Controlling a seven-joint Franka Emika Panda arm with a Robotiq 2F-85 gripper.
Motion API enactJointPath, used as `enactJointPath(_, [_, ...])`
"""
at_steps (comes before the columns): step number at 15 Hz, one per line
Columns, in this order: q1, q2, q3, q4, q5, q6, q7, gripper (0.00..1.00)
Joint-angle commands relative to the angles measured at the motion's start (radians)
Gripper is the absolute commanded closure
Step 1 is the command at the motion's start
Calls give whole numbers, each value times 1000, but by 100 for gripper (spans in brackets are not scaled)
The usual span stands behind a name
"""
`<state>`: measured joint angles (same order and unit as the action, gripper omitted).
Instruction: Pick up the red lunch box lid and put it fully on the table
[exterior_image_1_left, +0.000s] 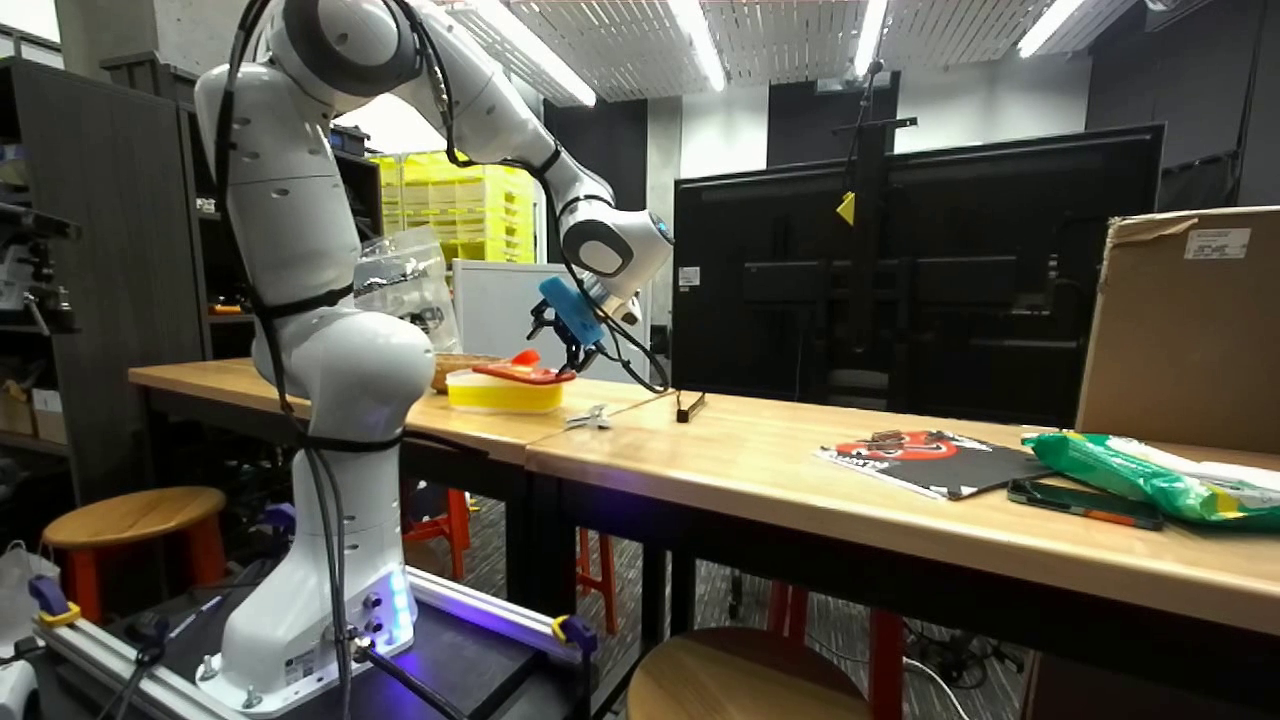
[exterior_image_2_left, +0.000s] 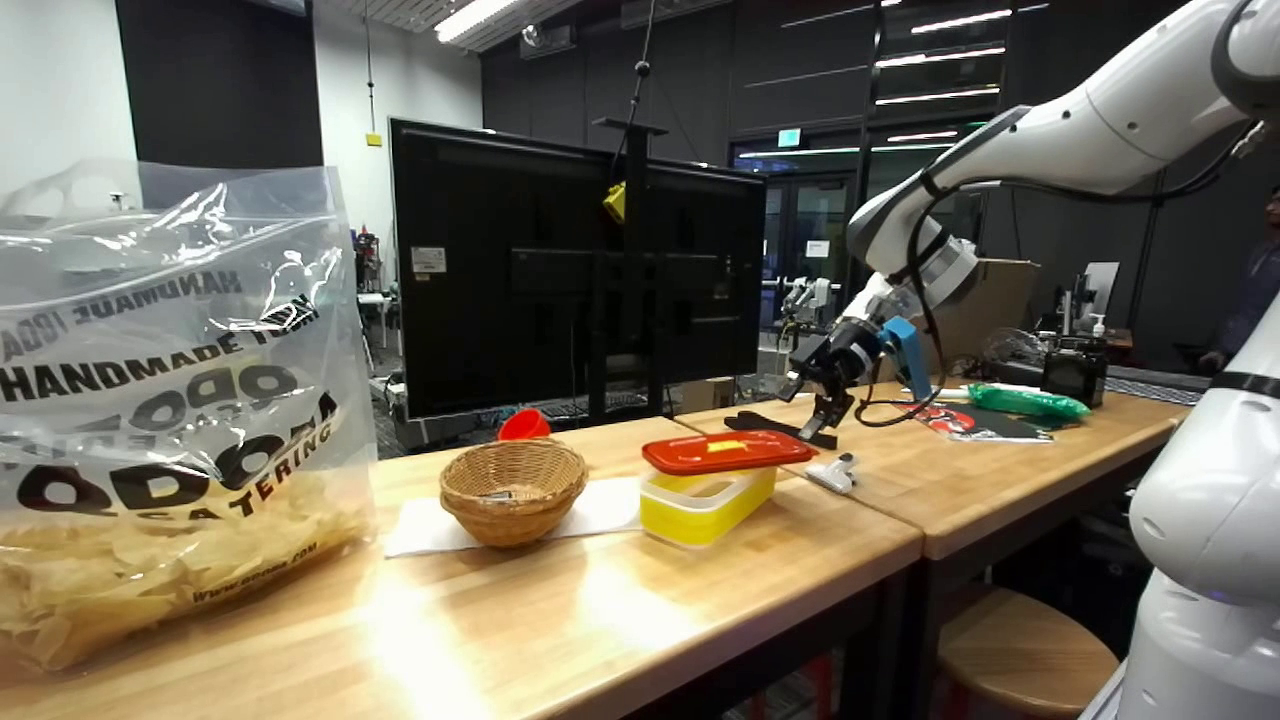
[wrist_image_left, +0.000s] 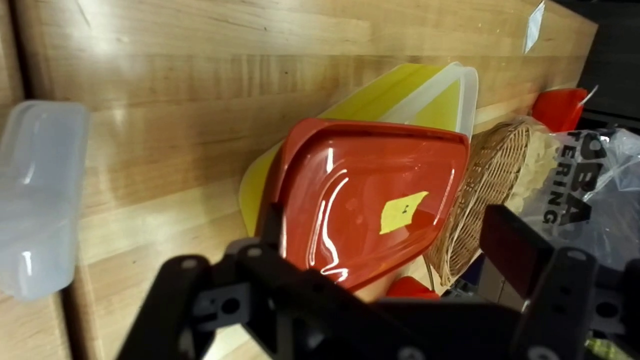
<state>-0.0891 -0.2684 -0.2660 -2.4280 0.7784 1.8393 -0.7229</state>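
The red lunch box lid (exterior_image_1_left: 525, 374) lies across the open yellow box (exterior_image_1_left: 505, 394) in both exterior views. The lid (exterior_image_2_left: 726, 452) sits askew and overhangs the box (exterior_image_2_left: 690, 510), part of whose opening shows. In the wrist view the lid (wrist_image_left: 360, 200) carries a yellow sticker and covers most of the box (wrist_image_left: 417, 95). My gripper (wrist_image_left: 389, 227) is open, with one finger at the lid's near edge and the other apart over the basket side. Whether that finger touches the lid I cannot tell. The gripper (exterior_image_2_left: 803, 408) also shows in an exterior view (exterior_image_1_left: 550, 350). The box stands on the table (exterior_image_2_left: 480, 620).
A wicker basket (exterior_image_2_left: 513, 490), red cup (exterior_image_2_left: 524, 425) and large chip bag (exterior_image_2_left: 180, 420) stand beyond the box. A clip (exterior_image_2_left: 833, 474) and black bar (exterior_image_1_left: 690, 405) lie near the table seam. A red-and-black flat item (exterior_image_1_left: 930, 460) and green packet (exterior_image_1_left: 1150, 475) lie farther along.
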Motion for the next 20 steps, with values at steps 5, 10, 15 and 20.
enactJointPath(5, [-57, -12, 10, 4, -29, -18, 56, 0])
enactJointPath(10, [-55, 36, 7, 19, -8, -49, 17, 0])
enactJointPath(15, [-52, 94, 17, 42, 1, -64, -6, 0])
enactJointPath(20, [-56, 130, 27, 61, 1, -68, -14, 0])
